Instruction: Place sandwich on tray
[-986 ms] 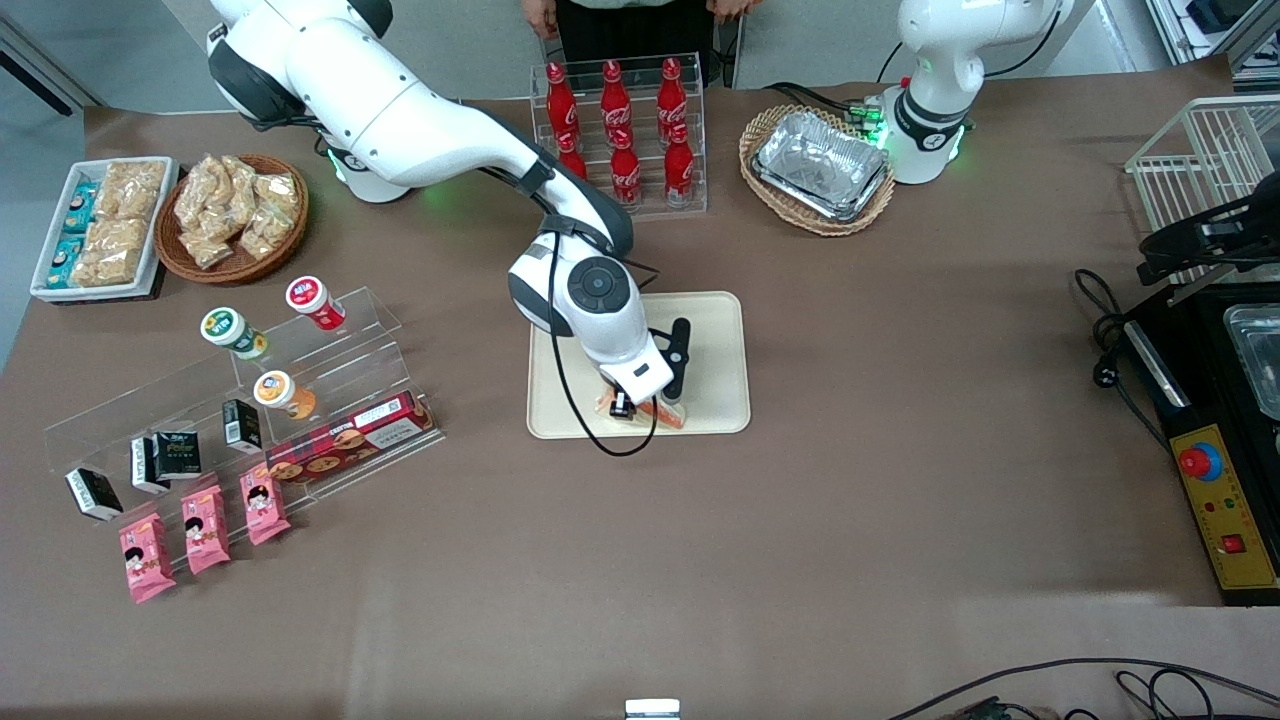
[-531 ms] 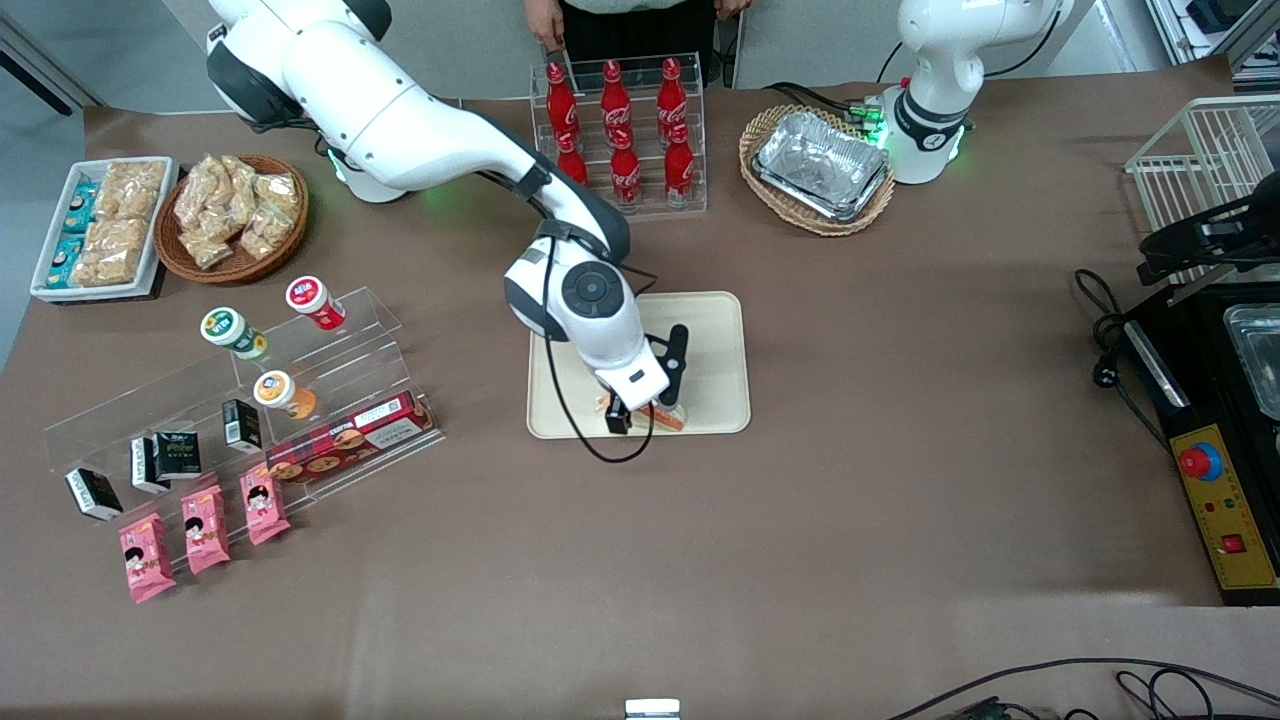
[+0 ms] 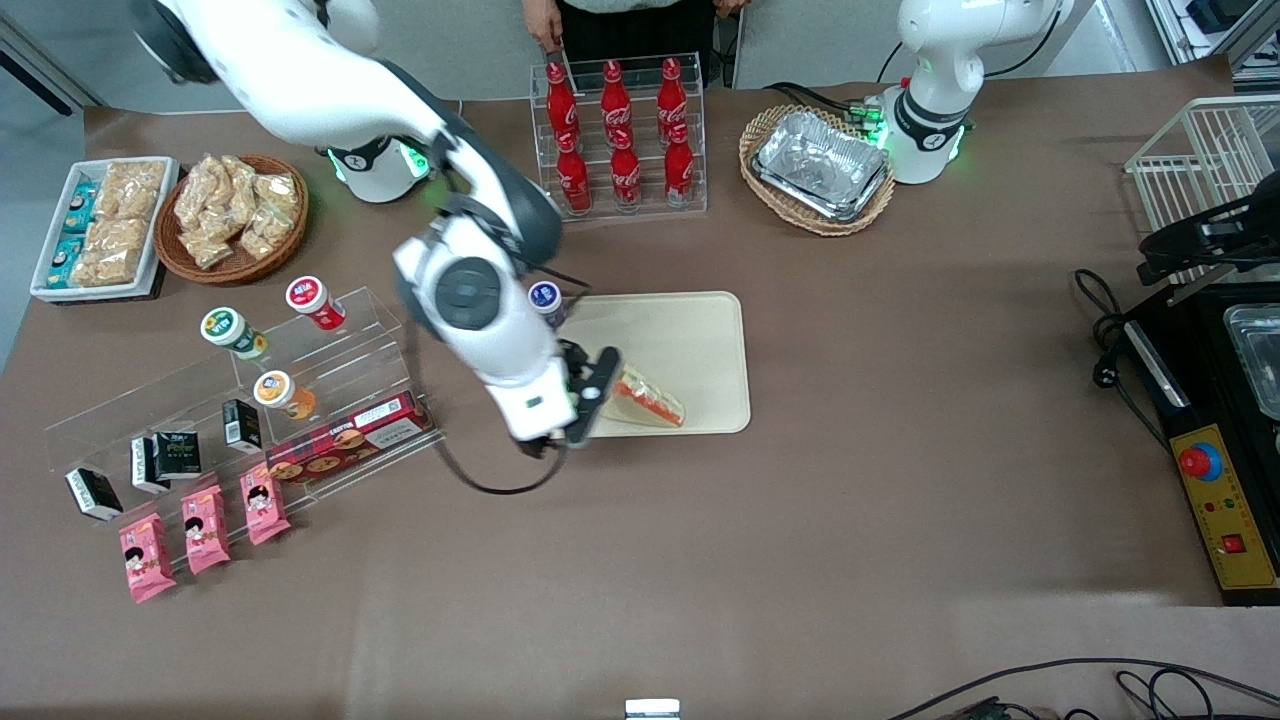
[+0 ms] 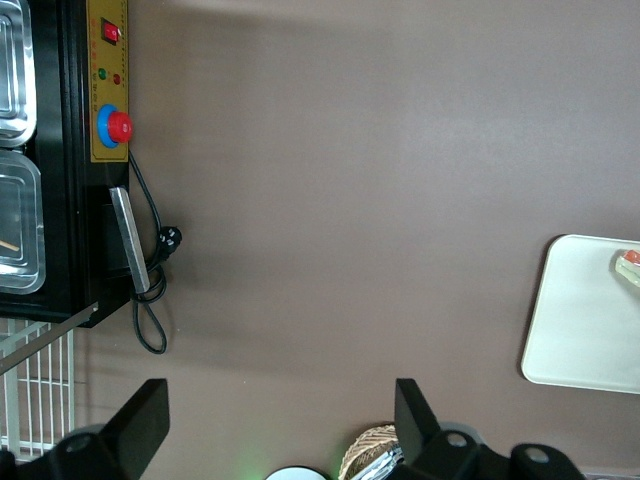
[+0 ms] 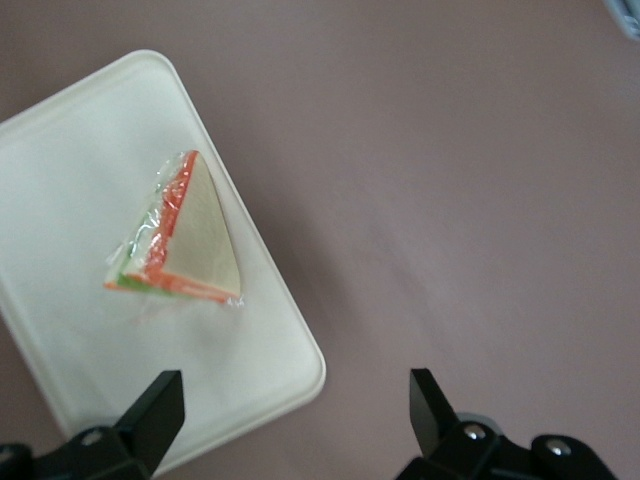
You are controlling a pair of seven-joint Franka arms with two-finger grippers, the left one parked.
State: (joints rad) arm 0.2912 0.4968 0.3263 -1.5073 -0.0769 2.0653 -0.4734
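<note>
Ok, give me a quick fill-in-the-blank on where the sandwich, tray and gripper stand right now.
1. The sandwich lies on the ____.
2. The gripper is ____, holding nothing.
3. The wrapped sandwich is shaped like a ____.
4. The sandwich lies near the tray edge that is ____ to the front camera.

Missing words: tray; open; triangle; nearer

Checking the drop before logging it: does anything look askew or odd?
Nothing stands out. The sandwich lies flat, wholly on the tray, near the rim nearest the front camera. The gripper is open, raised above the tray's edge.
</note>
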